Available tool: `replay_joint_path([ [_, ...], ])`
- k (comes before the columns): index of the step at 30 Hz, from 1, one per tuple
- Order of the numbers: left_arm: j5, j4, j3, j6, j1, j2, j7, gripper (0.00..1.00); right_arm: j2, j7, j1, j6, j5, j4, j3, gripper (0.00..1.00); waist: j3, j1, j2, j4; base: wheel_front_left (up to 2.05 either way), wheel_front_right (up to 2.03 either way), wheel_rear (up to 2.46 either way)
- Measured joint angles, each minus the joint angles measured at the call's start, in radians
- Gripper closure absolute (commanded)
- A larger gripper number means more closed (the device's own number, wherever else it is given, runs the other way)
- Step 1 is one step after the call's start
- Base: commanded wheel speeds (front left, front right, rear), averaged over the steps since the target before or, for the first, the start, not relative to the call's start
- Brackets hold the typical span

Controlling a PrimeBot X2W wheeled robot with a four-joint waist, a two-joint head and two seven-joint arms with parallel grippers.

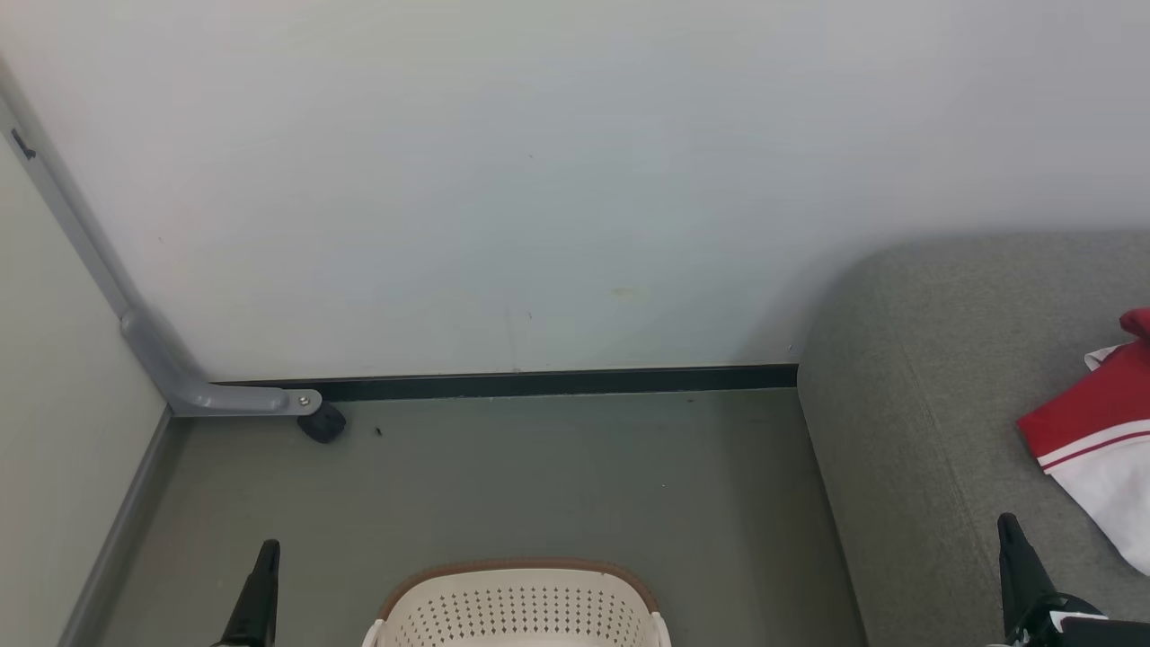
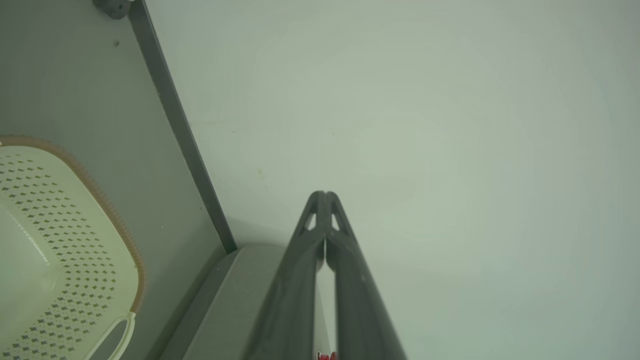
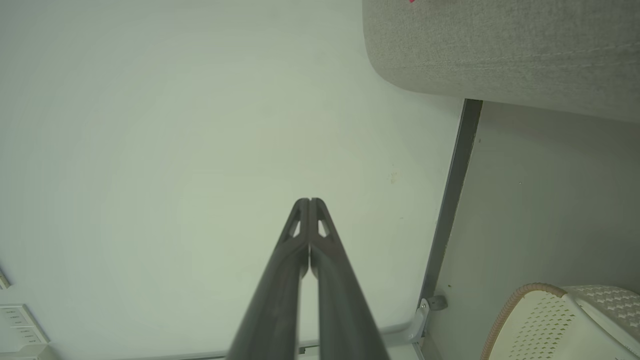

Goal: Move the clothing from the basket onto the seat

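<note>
The red and white clothing [image 1: 1101, 440] lies on the grey seat [image 1: 907, 422] at the right edge of the head view. The cream basket [image 1: 519, 607] with its brown rim stands on the floor at the bottom centre; what I see of its inside holds no garment. My left gripper [image 1: 268, 550] rises at the lower left, left of the basket, and the left wrist view shows its fingers [image 2: 325, 194] pressed together with nothing held. My right gripper [image 1: 1008, 526] points up in front of the seat, below the clothing, its tips [image 3: 309, 201] touching too.
A pale wall [image 1: 539, 180] with a dark baseboard [image 1: 557, 383] closes the far side. A grey metal leg with a black caster [image 1: 321, 422] stands at the left corner. Grey floor [image 1: 557, 476] lies between the basket and the wall. The basket [image 2: 60, 250] also appears in the left wrist view.
</note>
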Motion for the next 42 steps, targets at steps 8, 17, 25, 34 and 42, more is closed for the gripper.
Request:
replay_joint_path([
  [8, 0.000, 0.000, 0.000, 0.000, 0.000, 0.000, 0.000, 1.00, 0.000, 0.000, 0.000, 0.000, 0.000, 0.000, 0.000, 1.00, 0.000, 0.0000, 0.0000, 0.000, 0.00, 0.00, 0.00],
  [17, 0.000, 0.000, 0.000, 0.000, 0.000, 0.000, 0.000, 1.00, 0.000, 0.000, 0.000, 0.000, 0.000, 0.000, 0.000, 1.00, 0.000, 0.0000, 0.0000, 0.000, 0.00, 0.00, 0.00],
  [25, -0.001, 0.000, 0.000, 0.000, 0.000, 0.000, 0.000, 1.00, 0.000, 0.000, 0.000, 0.000, 0.000, 0.000, 0.000, 1.00, 0.000, 0.0000, 0.0000, 0.000, 0.00, 0.00, 0.00],
  [34, -0.001, 0.000, 0.000, 0.000, 0.000, 0.000, 0.000, 1.00, 0.000, 0.000, 0.000, 0.000, 0.000, 0.000, 0.000, 1.00, 0.000, 0.0000, 0.0000, 0.000, 0.00, 0.00, 0.00],
  [42, -0.001, 0.000, 0.000, 0.000, 0.000, 0.000, 0.000, 1.00, 0.000, 0.000, 0.000, 0.000, 0.000, -0.001, 0.000, 1.00, 0.000, 0.0000, 0.0000, 0.000, 0.00, 0.00, 0.00],
])
